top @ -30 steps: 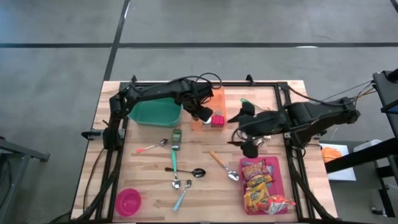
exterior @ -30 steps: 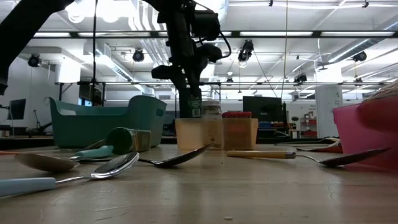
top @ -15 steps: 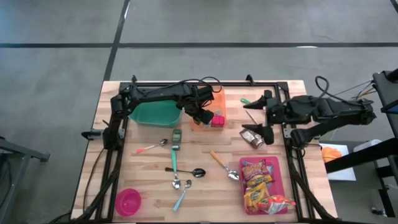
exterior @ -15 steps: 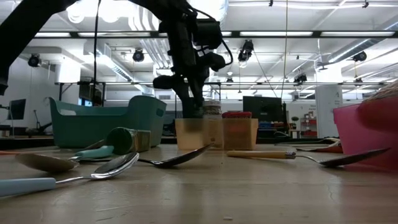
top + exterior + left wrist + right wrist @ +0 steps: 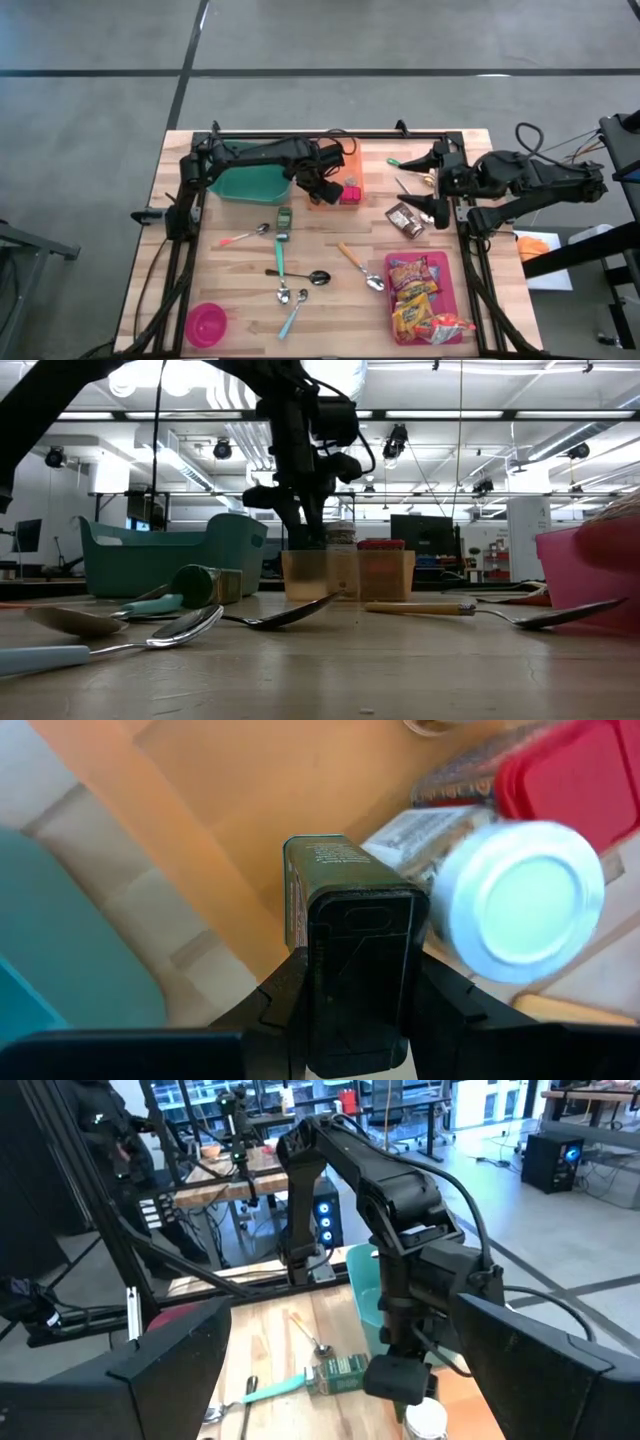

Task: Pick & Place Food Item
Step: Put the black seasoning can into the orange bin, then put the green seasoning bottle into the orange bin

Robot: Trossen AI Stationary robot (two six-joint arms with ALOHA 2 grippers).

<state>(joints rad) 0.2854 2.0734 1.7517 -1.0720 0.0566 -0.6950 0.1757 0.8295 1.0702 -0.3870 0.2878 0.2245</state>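
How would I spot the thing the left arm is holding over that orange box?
Find the teal tub at the table's far left; the orange bin sits right beside it. Above that bin the left tool grips a small dark green rectangular tin with fine print on its side. Its neighbours differ: a white-capped jar and a red-lidded container.

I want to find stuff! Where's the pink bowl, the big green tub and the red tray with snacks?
pink bowl (image 5: 207, 324), high view, on its inside bottom.
green tub (image 5: 250, 183), high view, on its bare floor.
red tray (image 5: 443, 262), high view, on its rim corner beside the snack packets.
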